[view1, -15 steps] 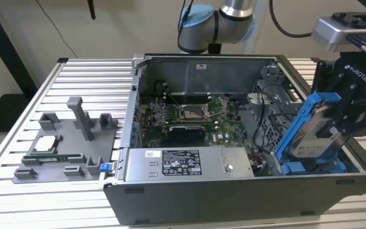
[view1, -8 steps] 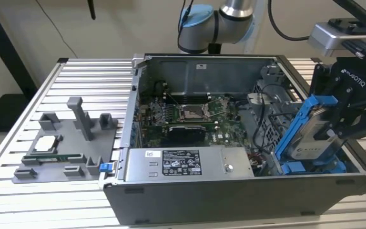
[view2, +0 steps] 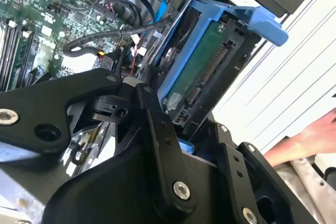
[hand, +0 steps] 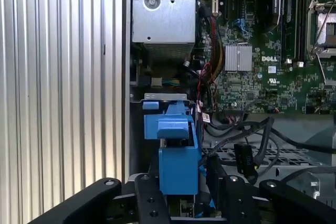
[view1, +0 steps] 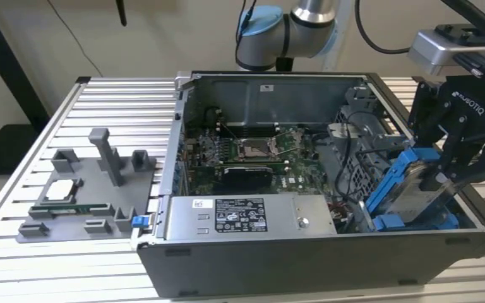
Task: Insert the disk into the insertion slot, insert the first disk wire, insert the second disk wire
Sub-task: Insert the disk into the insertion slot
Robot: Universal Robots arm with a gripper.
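Exterior view first: I've got my gripper (view1: pixel 455 180) over the computer case (view1: pixel 310 265), at the corner on the exterior view's right. Its fingers are clamped tight on the disk (view1: pixel 418 196), pinching the blue frame (view1: pixel 391 183) from both sides. The disk is steeply tilted, lower end down inside the case, upper end poking above the rim. It's right beside the insertion slot (view1: pixel 356 167), the grey cage next to the motherboard (view1: pixel 251 154). Whether the frame has caught the rails, I can't tell.

Second wrist view now: the disk's green board faces me, with its connector (view2: pixel 212 64) bare and nothing plugged in. One black finger (view2: pixel 157 129) crosses in front of it. A person's hand (view2: pixel 310 135) shows beyond the case wall, over the ribbed table (view2: pixel 283 77).

First wrist view: the blue frame sits between my fingers, near the power-supply box (hand: pixel 163 9). Black cables (hand: pixel 252 135) lie loose just beside the disk.
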